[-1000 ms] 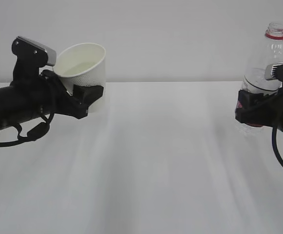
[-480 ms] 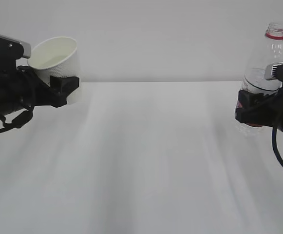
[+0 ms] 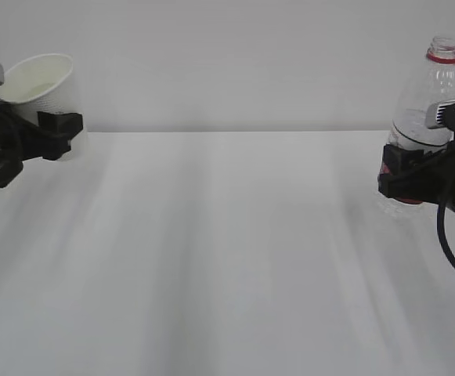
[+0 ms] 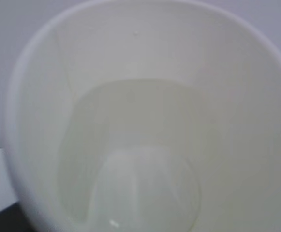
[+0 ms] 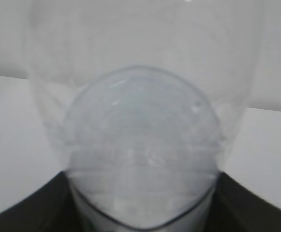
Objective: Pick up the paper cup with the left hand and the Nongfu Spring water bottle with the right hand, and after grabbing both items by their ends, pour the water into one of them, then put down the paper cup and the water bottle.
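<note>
At the far left of the exterior view my left gripper (image 3: 55, 125) is shut on the lower wall of the white paper cup (image 3: 43, 86). The cup tilts slightly, its mouth facing up and toward the camera. In the left wrist view the cup's cream inside (image 4: 227, 96) fills the frame, with clear water (image 4: 130, 164) pooled at the bottom. At the right edge my right gripper (image 3: 399, 168) is shut on the label band of the upright Nongfu Spring water bottle (image 3: 435, 94). Its red neck ring (image 3: 445, 57) is uncapped. The right wrist view shows the bottle (image 5: 140, 145) between dark fingers (image 5: 29, 212).
The white table (image 3: 235, 251) stretches between the two arms and ends at a plain grey wall (image 3: 235, 55) behind. I see no other objects on it.
My left arm has carried the cup to the left, from left of centre to the frame's left edge. The right arm and the bottle have stayed where they were.
</note>
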{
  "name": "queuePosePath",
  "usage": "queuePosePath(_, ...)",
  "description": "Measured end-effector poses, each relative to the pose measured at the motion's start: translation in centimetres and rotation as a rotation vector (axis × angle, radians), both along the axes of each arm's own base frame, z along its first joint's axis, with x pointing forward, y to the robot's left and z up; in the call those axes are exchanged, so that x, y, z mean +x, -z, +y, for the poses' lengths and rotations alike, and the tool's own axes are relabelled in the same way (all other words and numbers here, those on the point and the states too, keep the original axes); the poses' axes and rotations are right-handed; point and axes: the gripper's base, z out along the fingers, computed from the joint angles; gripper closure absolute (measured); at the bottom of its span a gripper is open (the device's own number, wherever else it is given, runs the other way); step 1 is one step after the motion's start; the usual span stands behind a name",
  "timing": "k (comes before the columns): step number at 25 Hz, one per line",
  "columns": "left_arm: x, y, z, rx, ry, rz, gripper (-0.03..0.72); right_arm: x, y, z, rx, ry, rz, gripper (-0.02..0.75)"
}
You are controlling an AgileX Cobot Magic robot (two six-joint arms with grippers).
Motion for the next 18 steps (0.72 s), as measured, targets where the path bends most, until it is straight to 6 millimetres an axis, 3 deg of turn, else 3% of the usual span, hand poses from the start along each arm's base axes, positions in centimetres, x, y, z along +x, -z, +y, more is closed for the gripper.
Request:
queuePosePath(13, 0.6, 0.5, 4.9, -0.020, -0.183, 0.043, 0.192, 0.0, 0.0, 0.0, 0.000, 0.000, 0.000, 0.307)
queuePosePath(18, 0.9, 2.2, 5.7, -0.016, -0.207, 0.095, 0.192, 0.0, 0.0, 0.0, 0.001, 0.001, 0.000, 0.307)
